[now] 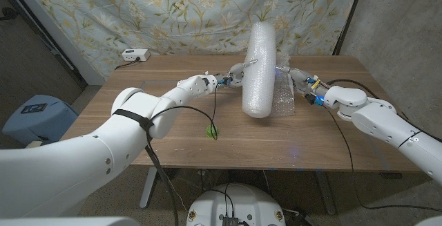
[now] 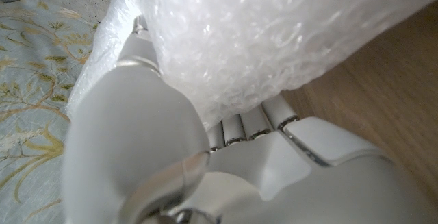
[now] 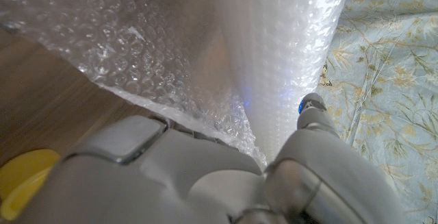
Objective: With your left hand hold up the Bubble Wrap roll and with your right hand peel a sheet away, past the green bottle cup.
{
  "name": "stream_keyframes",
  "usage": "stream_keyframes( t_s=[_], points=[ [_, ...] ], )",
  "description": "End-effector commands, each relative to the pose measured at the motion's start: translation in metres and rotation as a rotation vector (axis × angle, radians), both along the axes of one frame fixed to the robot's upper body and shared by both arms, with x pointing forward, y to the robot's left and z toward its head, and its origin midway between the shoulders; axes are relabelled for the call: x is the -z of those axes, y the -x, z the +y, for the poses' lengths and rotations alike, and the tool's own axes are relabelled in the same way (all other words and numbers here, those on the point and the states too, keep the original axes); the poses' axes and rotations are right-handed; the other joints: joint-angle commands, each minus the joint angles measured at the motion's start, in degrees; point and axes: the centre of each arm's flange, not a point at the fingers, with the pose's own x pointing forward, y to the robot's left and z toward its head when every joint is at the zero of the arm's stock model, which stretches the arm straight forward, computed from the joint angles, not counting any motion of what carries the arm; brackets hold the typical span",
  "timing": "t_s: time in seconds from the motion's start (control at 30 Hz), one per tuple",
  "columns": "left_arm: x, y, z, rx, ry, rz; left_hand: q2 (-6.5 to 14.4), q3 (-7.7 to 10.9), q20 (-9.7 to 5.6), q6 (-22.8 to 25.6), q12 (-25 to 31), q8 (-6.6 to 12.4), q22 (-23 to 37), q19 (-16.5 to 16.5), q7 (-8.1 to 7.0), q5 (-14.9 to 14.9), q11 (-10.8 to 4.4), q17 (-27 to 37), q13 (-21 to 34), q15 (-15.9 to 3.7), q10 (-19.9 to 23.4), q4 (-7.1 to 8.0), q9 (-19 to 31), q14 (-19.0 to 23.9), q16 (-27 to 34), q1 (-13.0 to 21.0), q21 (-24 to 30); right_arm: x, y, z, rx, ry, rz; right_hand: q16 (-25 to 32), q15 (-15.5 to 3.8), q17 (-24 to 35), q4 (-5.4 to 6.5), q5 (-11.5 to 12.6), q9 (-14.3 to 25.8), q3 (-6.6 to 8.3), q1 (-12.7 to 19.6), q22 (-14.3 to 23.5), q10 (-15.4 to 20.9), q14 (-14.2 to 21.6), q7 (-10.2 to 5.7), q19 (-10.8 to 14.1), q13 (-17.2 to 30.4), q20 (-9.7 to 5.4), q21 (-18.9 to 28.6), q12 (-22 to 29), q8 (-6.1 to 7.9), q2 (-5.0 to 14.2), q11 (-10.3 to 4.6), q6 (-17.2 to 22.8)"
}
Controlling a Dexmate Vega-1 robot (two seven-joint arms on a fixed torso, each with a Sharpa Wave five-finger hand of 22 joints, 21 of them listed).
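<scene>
The left hand (image 1: 231,74) is closed around the Bubble Wrap roll (image 1: 260,67), propping it up on end, slightly tilted, at the far middle of the table (image 1: 138,133). The right hand (image 1: 302,81) is open against the loose sheet (image 1: 284,100) trailing off the roll's side. I'd guess the roll is light, soft and easily crushed, so grip it around the middle and take the sheet by its free edge. One roll, one sheet, and one small green thing (image 1: 213,134) near the front edge, probably the cup

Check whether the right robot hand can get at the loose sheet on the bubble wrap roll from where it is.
Probably yes. The right robot hand is already at the loose sheet beside the bubble wrap roll, nothing between them, with the left robot hand on the far side.
</scene>
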Motion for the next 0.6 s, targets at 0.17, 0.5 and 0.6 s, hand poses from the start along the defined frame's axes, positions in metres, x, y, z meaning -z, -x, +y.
stream_keyframes(
  t_s=[0.17, 0.5, 0.6],
  points=[
    [0.0, 0.0, -0.006, -0.012, 0.016, 0.01, 6.32, 1.12, -0.18, 0.89, -0.02, 0.34, 0.1, -0.21, -0.57, 0.51, -2.41, 0.3, 0.1, -5.64, 2.07, -0.11, 4.22, 5.96, -0.23, 5.55, 0.5, -0.006, -0.015, 0.01, -0.034, 0.022, 0.013, 1.08, -1.28, 0.39, 0.59, 0.4, 0.4, 0.3, 2.18, 0.21, 3.1, 3.07, 4.37, 3.81, 1.38, -1.38, 0.98, 2.18, 1.3, -0.03, 0.14, 2.56],
    [-0.001, 0.001, -0.015, -0.021, 0.016, 0.011, 6.32, 1.17, -0.16, 0.96, -0.11, 0.34, 0.08, -0.36, -0.62, 0.51, -2.45, 0.56, 0.29, -5.79, 2.17, -0.16, 4.28, 6.03, -0.34, 5.56, 0.77, -0.007, -0.02, 0.006, -0.057, 0.025, 0.018, 1.71, -2.88, 0.57, 0.7, 0.4, 0.46, 0.45, 3.27, 0.21, 5.29, 5.51, 4.36, 6.69, 2.32, -2.98, 1.38, 3.52, 2.14, 0.27, 0.08, 6.15],
    [-0.001, 0.001, -0.018, -0.027, 0.016, 0.012, 6.27, 1.17, -0.15, 1.02, -0.12, 0.37, 0.08, -0.36, -0.63, 0.5, -2.43, 0.66, 0.32, -5.86, 2.3, -0.19, 4.32, 6.0, -0.36, 5.56, 0.87, -0.006, -0.021, 0.004, -0.07, 0.018, 0.025, 1.85, -2.91, 0.6, 0.72, 0.39, 0.47, 0.46, 3.43, 0.21, 5.8, 6.0, 4.27, 7.16, 2.45, -3.07, 1.43, 3.77, 2.3, 0.3, 0.08, 6.85]
  ],
)
